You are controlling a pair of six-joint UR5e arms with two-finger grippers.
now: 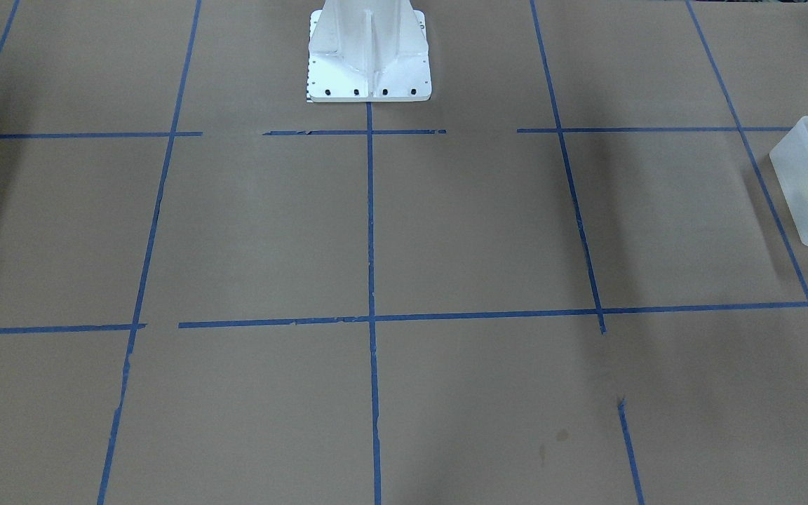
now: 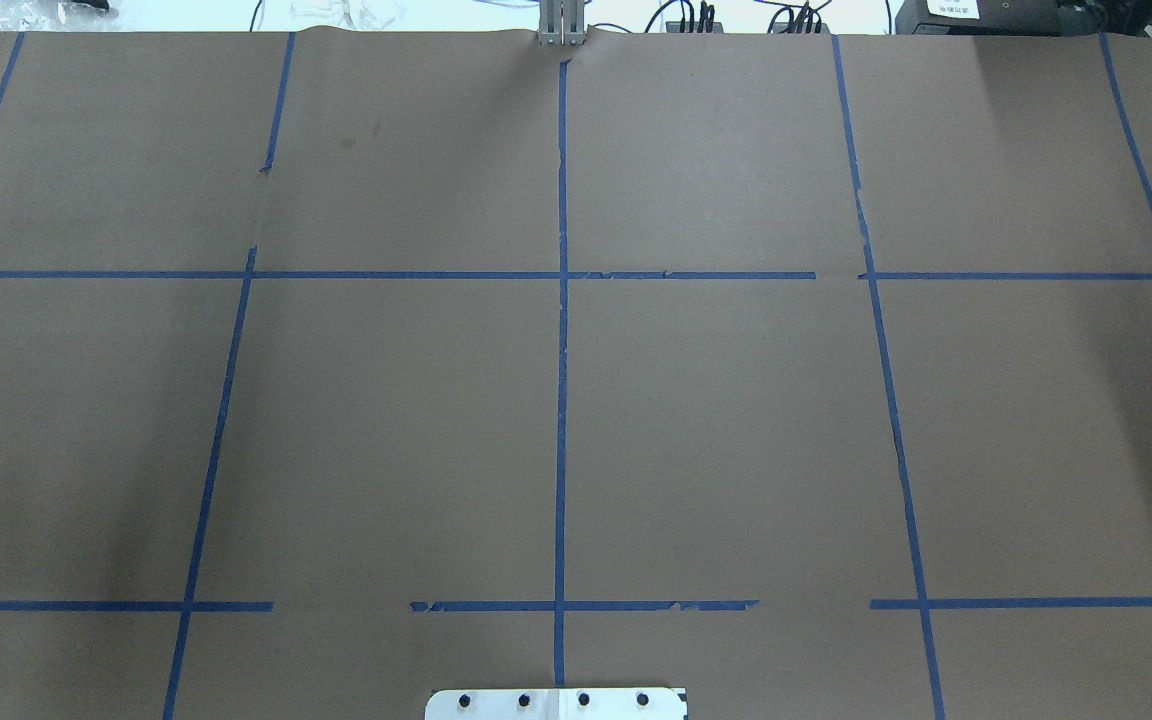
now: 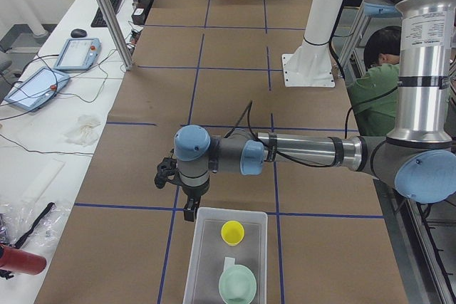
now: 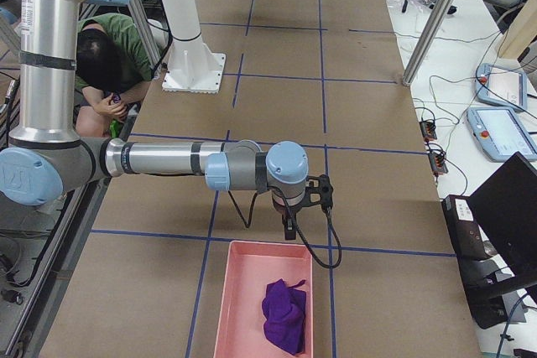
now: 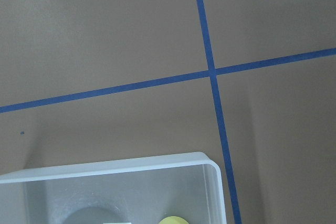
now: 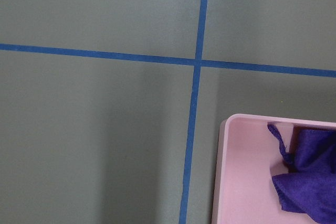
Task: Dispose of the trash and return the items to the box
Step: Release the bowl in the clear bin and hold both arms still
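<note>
A brown-papered table [image 2: 736, 420] is gridded with blue tape [image 2: 561, 400]. At the bottom centre of the left view, the box [image 3: 199, 265] holds the cup [image 3: 232, 232] and bowl [image 3: 237, 285], and the left gripper [image 3: 190, 211] hangs by its far rim. The right gripper [image 4: 288, 229] hangs by a pink tray [image 4: 243, 312] holding a purple cloth [image 4: 285, 314]. Whether either gripper's fingers are apart or together cannot be told

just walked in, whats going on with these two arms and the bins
The yellow cup and green bowl sit inside the translucent box at the robot's left end of the table, and the left end effector hangs by its rim. At the other end a purple cloth lies in a pink tray, with the right end effector close by. Whether either is open can't be told. The tidying looks about done.
</note>
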